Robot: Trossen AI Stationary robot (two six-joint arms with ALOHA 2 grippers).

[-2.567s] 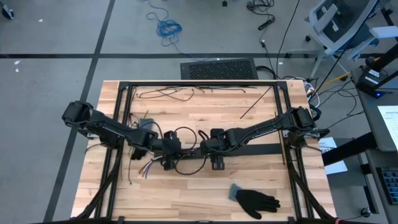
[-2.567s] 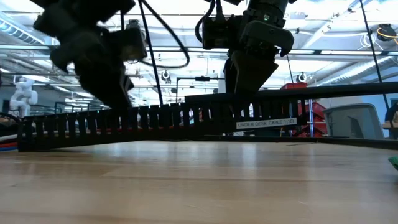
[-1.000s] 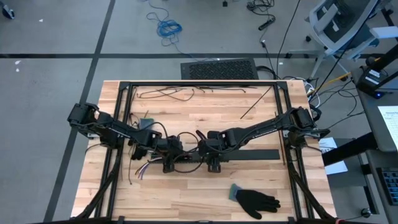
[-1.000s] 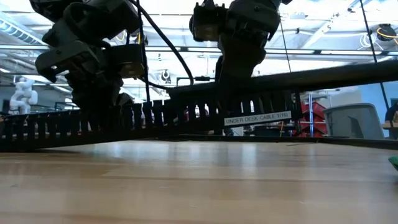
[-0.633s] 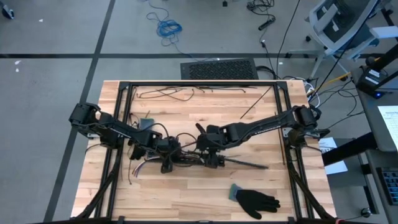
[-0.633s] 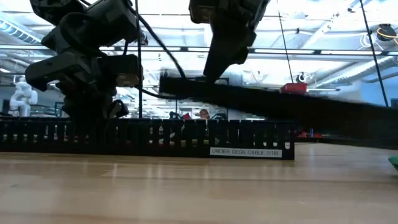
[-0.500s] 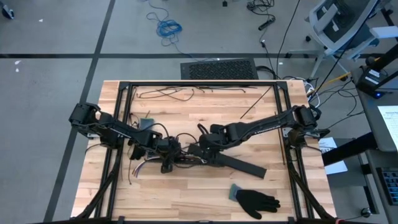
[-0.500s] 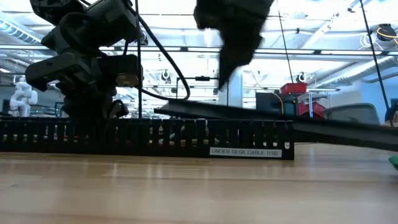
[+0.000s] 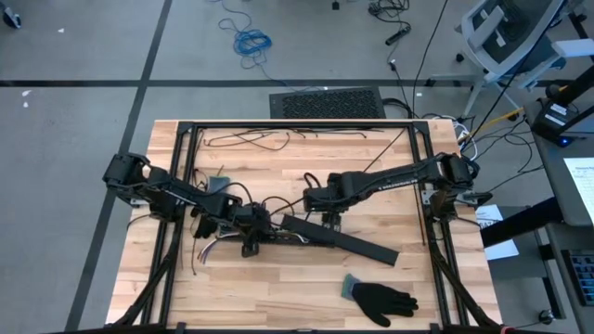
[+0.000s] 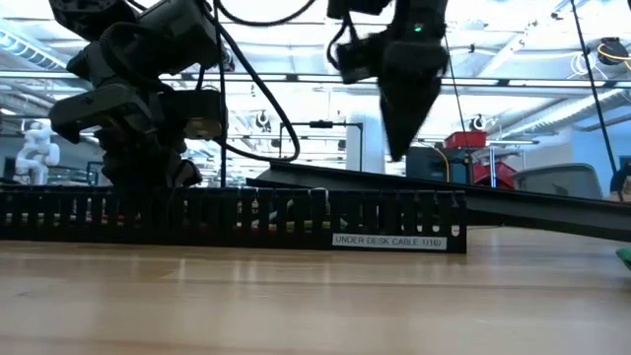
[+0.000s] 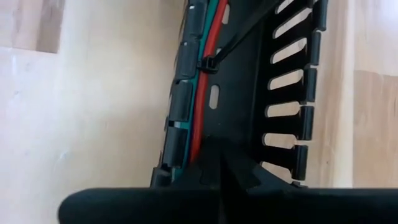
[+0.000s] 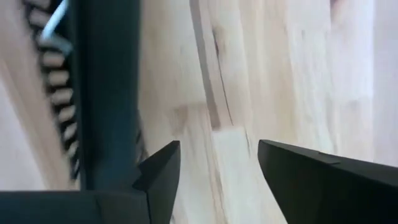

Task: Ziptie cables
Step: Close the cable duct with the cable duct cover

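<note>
The cables, a thin bundle in which orange-red and green wires show, lie inside the long black slotted plastic channel, running along its length, and a thin black zip tie is already looped around them at one place. In the high view this channel lies across the middle of the light wooden table, its long axis running from the left arm toward the right arm. The left gripper is low at the channel, some way in from the end where the loose wire ends come out; its fingers are pressed together, and I cannot tell if they pinch something. So the cables are just under and in front of this gripper, and the left arm is clearly the nearer one. The right gripper hangs above the table on the far side of the channel, its fingers spread and holding nothing. Just beside it lies a flat black cover strip, tilted across the table, one end leaning over the channel. In my judgement, the next move depends on reaching along the channel axis, not across it.
</note>
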